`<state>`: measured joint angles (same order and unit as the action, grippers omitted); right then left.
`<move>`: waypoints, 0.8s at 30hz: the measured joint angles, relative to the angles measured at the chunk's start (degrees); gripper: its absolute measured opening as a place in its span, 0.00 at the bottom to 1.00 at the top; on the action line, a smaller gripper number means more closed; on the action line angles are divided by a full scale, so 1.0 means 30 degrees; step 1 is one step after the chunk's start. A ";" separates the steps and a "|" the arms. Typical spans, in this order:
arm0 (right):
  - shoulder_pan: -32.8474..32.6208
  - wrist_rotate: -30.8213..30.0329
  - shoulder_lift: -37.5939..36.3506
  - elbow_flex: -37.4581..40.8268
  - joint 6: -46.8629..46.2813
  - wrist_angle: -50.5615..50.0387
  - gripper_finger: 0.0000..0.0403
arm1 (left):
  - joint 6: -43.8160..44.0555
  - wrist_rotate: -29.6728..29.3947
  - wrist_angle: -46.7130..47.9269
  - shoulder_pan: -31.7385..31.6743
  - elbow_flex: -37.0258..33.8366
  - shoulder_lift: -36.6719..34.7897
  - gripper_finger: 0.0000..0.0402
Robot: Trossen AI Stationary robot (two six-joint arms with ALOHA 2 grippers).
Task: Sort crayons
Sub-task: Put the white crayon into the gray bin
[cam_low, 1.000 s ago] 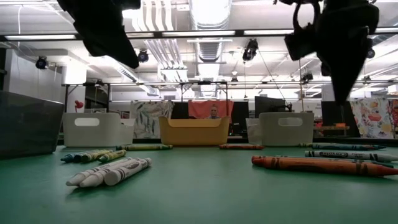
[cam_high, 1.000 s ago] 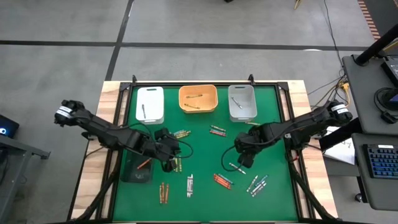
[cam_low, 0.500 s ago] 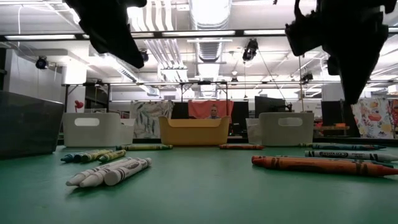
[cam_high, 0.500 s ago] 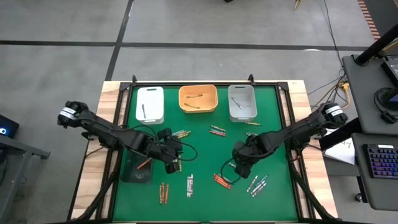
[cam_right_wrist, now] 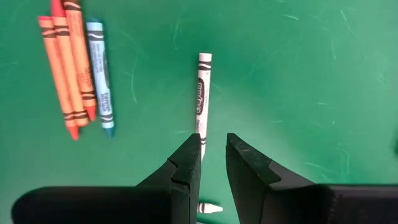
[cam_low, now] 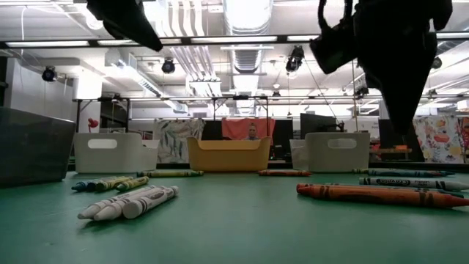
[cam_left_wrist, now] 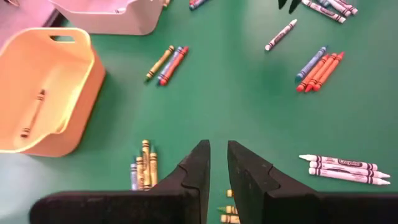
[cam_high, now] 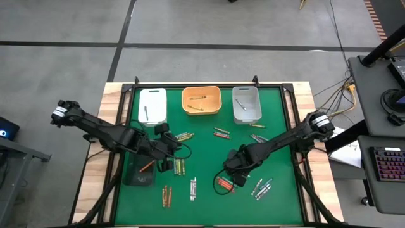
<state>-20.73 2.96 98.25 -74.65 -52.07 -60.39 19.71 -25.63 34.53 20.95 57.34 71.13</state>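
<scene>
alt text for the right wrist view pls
The right gripper, fingers narrowly apart, hangs directly above a single white crayon lying on the green mat. Off to one side lie three orange crayons and a blue crayon.

Green mat [cam_high: 209,152] over wooden counter [cam_high: 93,166], pale wood showing at both sides. Three rectangular plastic trays in row along far edge: white tray [cam_high: 152,106] at left, orange tray [cam_high: 202,101] in middle, grey tray [cam_high: 246,104] at right, each apart from next. Dark tray [cam_high: 138,171] on mat near left edge. Grey concrete floor [cam_high: 63,63] around. Black keyboard [cam_high: 387,164] on separate desk off to right. Ceiling ducts, lamps [cam_low: 296,57] in room beyond.
</scene>
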 joint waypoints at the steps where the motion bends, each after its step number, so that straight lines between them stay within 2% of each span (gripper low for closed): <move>1: -0.0012 -0.0010 0.0211 -0.0155 0.0000 -0.0054 0.16 | -0.0102 0.0000 0.0093 0.0000 0.0000 -0.0204 0.10; 8: -0.0045 -0.0389 0.1710 -0.0811 -0.0138 -0.0223 0.16 | -0.1405 -0.0013 0.0485 -0.0015 -0.0022 -0.0997 0.10; 12: -0.0045 -0.0495 0.2289 -0.0974 -0.0224 -0.0139 0.16 | -0.2546 -0.0739 0.0490 -0.0015 -0.0022 -0.1240 0.10; 24: -0.0045 -0.0510 0.2904 -0.0955 -0.0597 0.0734 0.16 | -0.3843 -0.1796 0.0496 -0.0109 -0.0022 -0.1854 0.10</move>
<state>-20.86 1.43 106.96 -77.52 -53.87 -58.19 8.19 -31.02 36.02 20.62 57.28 65.57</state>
